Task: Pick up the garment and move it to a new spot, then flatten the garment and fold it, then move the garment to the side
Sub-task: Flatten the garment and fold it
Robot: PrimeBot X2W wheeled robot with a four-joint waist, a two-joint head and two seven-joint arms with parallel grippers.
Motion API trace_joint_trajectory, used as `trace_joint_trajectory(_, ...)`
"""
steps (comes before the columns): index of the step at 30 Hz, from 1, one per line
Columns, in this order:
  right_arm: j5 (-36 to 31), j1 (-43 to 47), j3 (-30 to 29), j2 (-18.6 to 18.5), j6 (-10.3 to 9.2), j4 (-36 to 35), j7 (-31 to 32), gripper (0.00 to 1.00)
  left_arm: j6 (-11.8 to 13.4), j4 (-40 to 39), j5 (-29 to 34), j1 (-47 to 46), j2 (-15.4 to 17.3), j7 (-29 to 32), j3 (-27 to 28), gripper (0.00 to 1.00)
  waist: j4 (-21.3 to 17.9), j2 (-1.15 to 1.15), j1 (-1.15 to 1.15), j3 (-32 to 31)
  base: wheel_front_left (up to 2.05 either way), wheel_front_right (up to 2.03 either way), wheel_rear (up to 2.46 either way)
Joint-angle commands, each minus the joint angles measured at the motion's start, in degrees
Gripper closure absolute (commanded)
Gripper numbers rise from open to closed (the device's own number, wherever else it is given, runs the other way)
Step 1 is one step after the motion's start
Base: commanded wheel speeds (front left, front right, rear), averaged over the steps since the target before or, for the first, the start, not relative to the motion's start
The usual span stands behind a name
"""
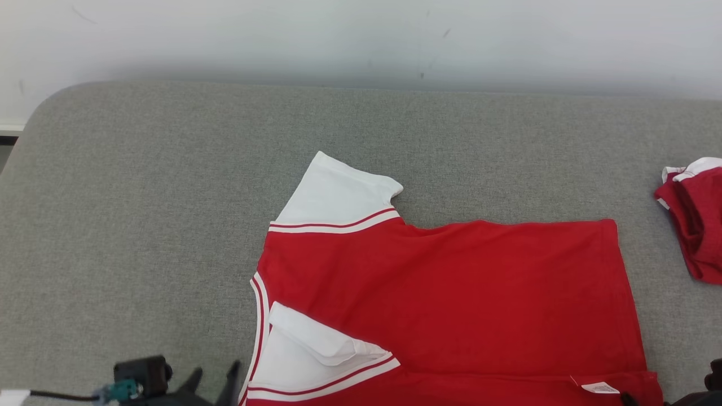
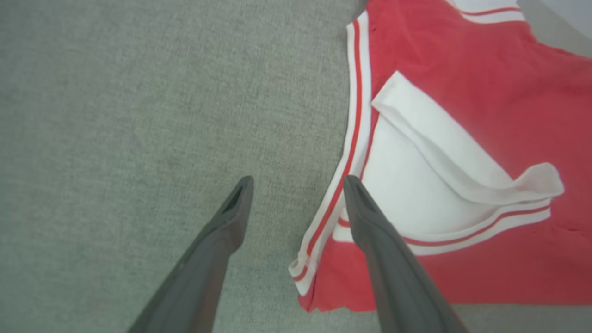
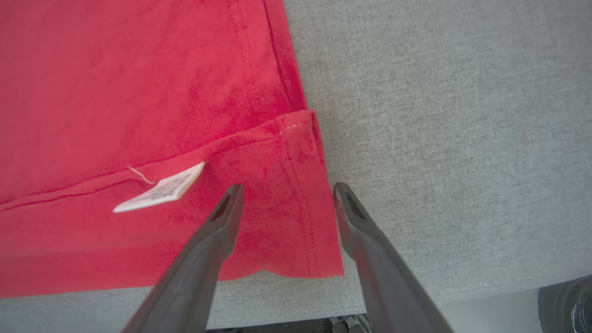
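Likely soft, limp, light red jersey shirt with white sleeves; pinch near corners. Left gripper, right gripper agape, empty.

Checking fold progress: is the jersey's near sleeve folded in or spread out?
Folded in: the near sleeve lies doubled over the garment; the far sleeve spreads out.

Qty: 2 red shirts (garment, bunched shirt), 2 grippers (left gripper, right gripper), 1 label.

Red jersey, laid out sideways
It lies flat on the grey padding, one white sleeve spread, the nearer one doubled back (small white label showing by the hem).
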Motion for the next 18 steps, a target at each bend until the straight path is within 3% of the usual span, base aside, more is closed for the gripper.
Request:
trace_joint_trajectory(1,0.2,-0.5,-0.1,0.0,-0.12,-0.5,-0.9,0.00,-0.4,-0.3,0.9,-1.6,-0.1,-1.4,0.6,0.00,0.0,0.00,0.00,-0.1,0.00,0.00,0.00)
trace_joint_trajectory(7,-1.3,-3.8,0.4,0.0,-0.12,-2.8,-5.1,0.00,-1.8,0.3,3.6,-8.0,-0.7,-4.6,0.7,0.00,-0.4,0.00,0.00,-0.3,0.00,0.00,0.00)
trace_joint_trajectory(18,-5.7,-14.4,7.4,0.0,-0.11,-3.3,-7.4,0.00,-8.6,13.1,5.0,-26.3,-8.4,-7.9,-1.6,0.00,-3.8,0.00,0.00,3.1,0.00,0.00,0.00)
